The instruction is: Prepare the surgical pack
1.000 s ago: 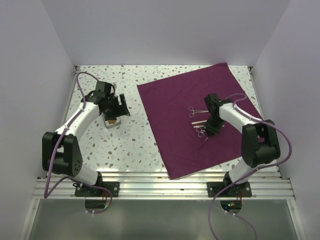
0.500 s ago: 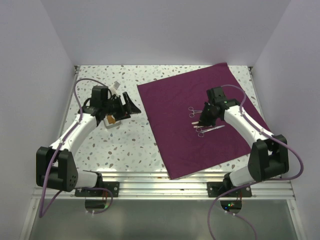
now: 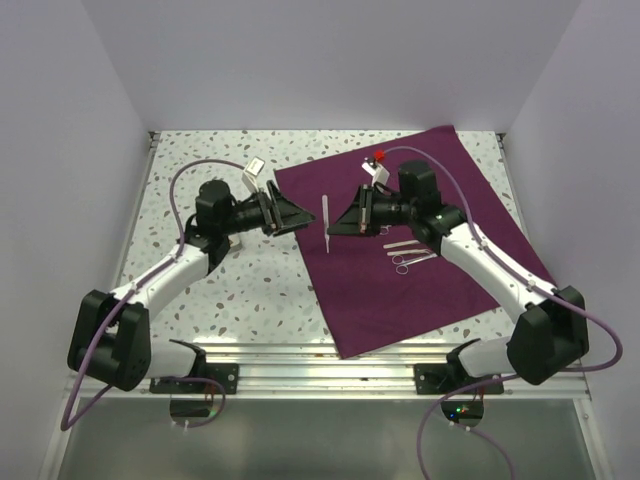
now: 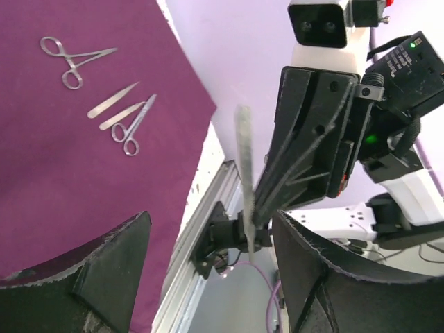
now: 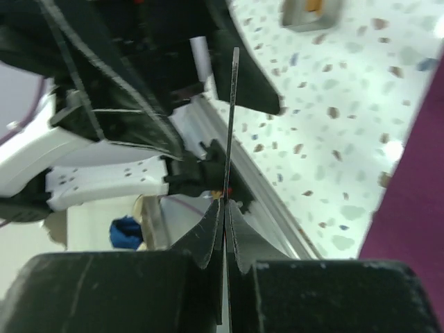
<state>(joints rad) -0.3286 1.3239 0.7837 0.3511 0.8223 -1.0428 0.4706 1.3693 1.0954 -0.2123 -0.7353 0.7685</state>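
Now we see the right gripper pinched tight on a slim steel instrument, which sticks out crosswise from its fingertips in the air over the left edge of the plum-purple cloth. Facing it, the left gripper hangs just beside the instrument, its jaws spread wide with nothing between them. Near the middle of the cloth lie 2 scissor-handled forceps and 2 pale slim strips, close together.
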